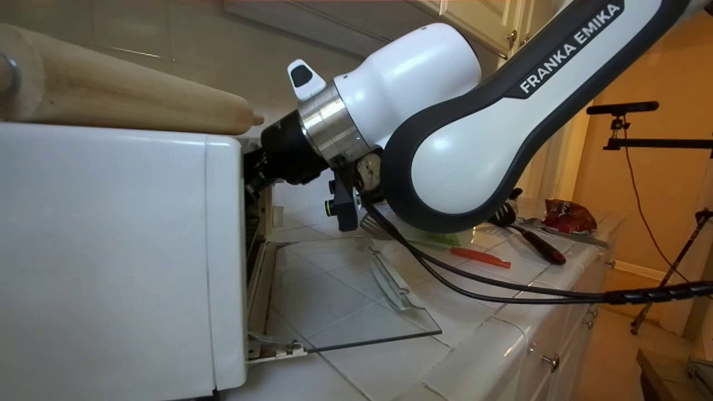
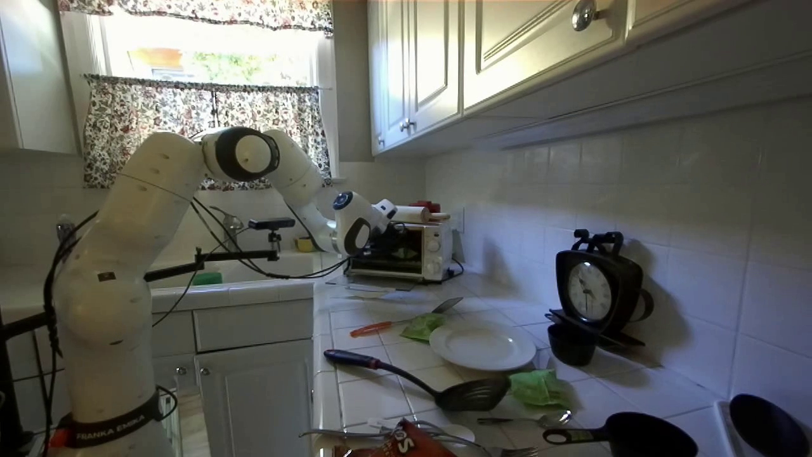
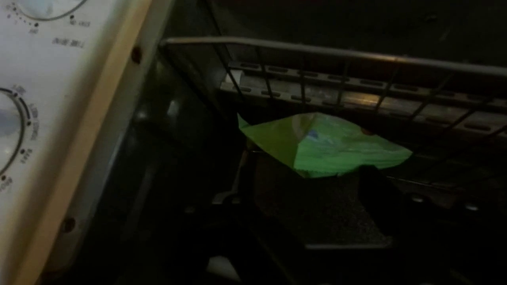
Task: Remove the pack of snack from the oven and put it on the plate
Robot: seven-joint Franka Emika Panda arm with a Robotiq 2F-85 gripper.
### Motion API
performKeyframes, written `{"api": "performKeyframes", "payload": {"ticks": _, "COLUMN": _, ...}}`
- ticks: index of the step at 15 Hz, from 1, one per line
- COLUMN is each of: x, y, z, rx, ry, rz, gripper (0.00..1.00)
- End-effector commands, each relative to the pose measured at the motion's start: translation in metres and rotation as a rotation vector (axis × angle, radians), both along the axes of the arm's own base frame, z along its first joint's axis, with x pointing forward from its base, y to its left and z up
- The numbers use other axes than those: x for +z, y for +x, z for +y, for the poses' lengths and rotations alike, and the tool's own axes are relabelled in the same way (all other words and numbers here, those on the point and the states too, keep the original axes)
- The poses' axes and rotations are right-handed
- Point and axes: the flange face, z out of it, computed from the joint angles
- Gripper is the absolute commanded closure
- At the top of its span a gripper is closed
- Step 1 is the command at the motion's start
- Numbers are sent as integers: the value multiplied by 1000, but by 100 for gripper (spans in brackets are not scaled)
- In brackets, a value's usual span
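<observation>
White tiles cover the countertop (image 2: 380, 393) and the wall (image 2: 666, 209) behind it, under pale cabinets (image 2: 438, 60). On the tiles stands the oven (image 1: 111, 250), its glass door (image 1: 345, 306) lowered, a wooden rolling pin (image 1: 128, 83) lying across its top. Inside it is the pack of snack (image 3: 348, 144), bright green, near a wire rack (image 3: 396, 59); what it rests on is too dark to make out. The plate (image 2: 482, 346) sits well apart from the oven, with two green items (image 2: 422, 327) near its rim, too indistinct to identify. A red bag (image 2: 412, 444) is cut off at the lower border of an exterior view.

Around the gripper (image 3: 303, 184), the wrist view is so dim that its fingers (image 3: 376, 198) nearly merge with the oven's interior. They stand spread, the pack just beyond the gap; whether one fingertip touches it, I cannot tell. In an exterior view the oven's side wall hides the fingertips. The arm (image 1: 473, 156) arches up and over, its wrist tilted so that the gripper slants downward into the oven's mouth.
</observation>
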Motion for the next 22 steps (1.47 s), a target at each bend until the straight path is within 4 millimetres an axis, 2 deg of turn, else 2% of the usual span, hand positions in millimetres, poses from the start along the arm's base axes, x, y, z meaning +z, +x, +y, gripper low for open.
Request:
{"api": "performKeyframes", "payload": {"ticks": 1, "x": -4, "y": 8, "z": 6, "rx": 10, "ry": 19, "rz": -35, "gripper": 61}}
{"api": "performKeyframes", "payload": {"ticks": 6, "x": -5, "y": 9, "z": 8, "rx": 15, "ry": 18, "rz": -47, "gripper": 95}}
{"api": "performKeyframes", "payload": {"ticks": 7, "x": -4, "y": 9, "z": 8, "rx": 16, "ry": 18, "rz": -49, "gripper": 99}}
{"api": "performKeyframes", "payload": {"ticks": 17, "x": 8, "y": -4, "z": 3, "rx": 13, "ry": 14, "rz": -60, "gripper": 100}}
{"api": "performKeyframes", "payload": {"ticks": 22, "x": 22, "y": -25, "z": -3, "rx": 3, "ry": 5, "rz": -55, "gripper": 100}}
